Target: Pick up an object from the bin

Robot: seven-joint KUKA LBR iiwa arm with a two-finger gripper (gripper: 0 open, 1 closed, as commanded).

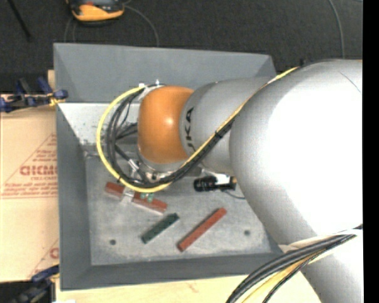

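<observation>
Hand (139,182), opening impossible to tell, sits over a reddish bar (119,190) slanting upper-left to lower-right, just above the green bar (160,228).

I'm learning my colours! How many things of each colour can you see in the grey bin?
Red: 2, the long red bar and a reddish piece that is partly hidden
Green: 1, the dark green bar
Black: 1, the small black thing
Total: 4 in view
</observation>
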